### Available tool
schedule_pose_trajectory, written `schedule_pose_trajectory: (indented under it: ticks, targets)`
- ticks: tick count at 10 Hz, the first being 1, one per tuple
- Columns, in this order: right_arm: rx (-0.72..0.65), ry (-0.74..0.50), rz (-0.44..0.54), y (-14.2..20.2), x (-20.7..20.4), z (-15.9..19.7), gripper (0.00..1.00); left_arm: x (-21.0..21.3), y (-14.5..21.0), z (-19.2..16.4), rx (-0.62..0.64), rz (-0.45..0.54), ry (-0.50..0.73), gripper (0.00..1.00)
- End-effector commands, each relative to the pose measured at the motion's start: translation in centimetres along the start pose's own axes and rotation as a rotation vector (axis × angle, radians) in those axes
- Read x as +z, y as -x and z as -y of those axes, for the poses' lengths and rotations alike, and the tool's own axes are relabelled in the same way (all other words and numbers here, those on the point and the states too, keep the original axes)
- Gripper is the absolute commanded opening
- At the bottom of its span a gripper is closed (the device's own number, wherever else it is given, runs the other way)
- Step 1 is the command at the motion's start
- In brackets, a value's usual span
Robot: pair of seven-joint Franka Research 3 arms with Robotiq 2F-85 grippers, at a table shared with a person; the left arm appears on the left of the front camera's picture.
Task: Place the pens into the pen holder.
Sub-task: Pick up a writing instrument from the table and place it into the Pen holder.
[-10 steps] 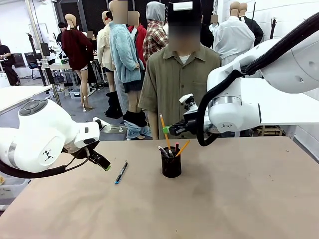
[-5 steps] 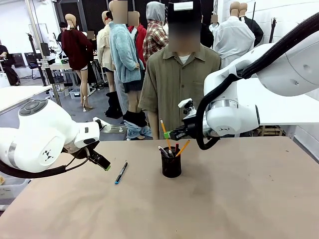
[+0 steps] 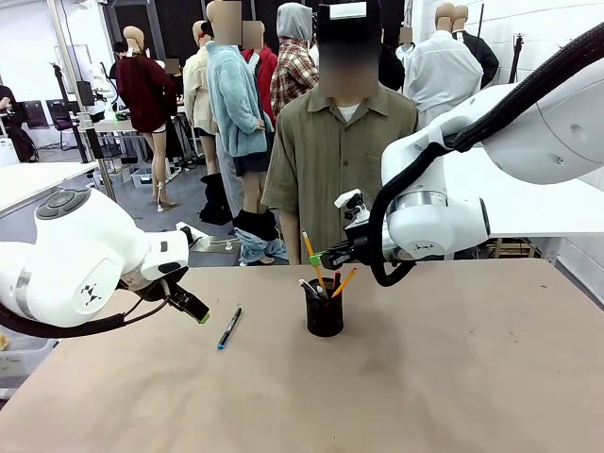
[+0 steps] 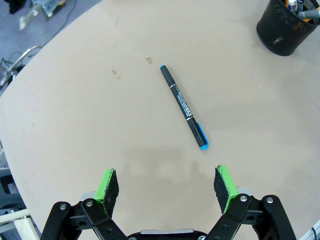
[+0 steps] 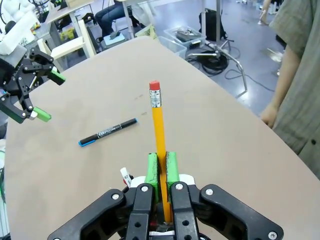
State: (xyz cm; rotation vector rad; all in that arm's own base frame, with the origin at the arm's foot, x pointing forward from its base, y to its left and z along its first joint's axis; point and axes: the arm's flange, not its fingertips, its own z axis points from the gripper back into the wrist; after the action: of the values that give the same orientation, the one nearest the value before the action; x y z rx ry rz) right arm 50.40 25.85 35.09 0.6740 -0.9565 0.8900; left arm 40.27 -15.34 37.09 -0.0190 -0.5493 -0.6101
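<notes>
The right arm reaches in from the right side across the middle of the surface, elbow raised and wrist turned toward the robot's left. Its right end effector sits just above the black mesh pen holder. The green pads are pressed together on a yellow-orange pencil, which stands nearly upright with a slight tilt. Its red eraser end points up and its lower end dips into the holder's mouth. In the right wrist view the right end effector clamps the pencil partway down the shaft, so its upper part rises clear of the pads.

Several pens already stand in the holder, among them a second orange pencil leaning to the right and a white-tipped one.

The left arm is bent low at the left edge, its left end effector angled down toward the surface and held above it. Seen from the left wrist, the left end effector has its pads spread wide apart and holds nothing. A dark pen with a blue tip lies flat on the surface just ahead of it, well apart from the pen holder.

A person in an olive shirt stands at the far side, directly behind the holder.
</notes>
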Motion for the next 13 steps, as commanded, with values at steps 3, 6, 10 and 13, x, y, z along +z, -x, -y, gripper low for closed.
schedule_pose_trajectory:
  ticks: [3,6,10,13]
  targets:
    - [-0.023,0.011,0.003,-0.4,0.1,0.6,0.41,0.1,0.1,-0.2,0.005,0.001,0.001,1.00]
    - [-0.032,0.033,0.048,-0.4,2.0,0.9,0.41,0.1,0.1,-0.2,0.005,0.001,0.001,1.00]
    - [-0.028,0.030,0.039,-0.4,2.0,1.0,0.41,0.1,0.1,-0.2,0.005,0.001,0.001,1.00]
    - [-0.014,0.027,0.031,-0.4,1.8,0.9,0.41,0.1,0.1,-0.2,0.005,0.001,0.001,1.00]
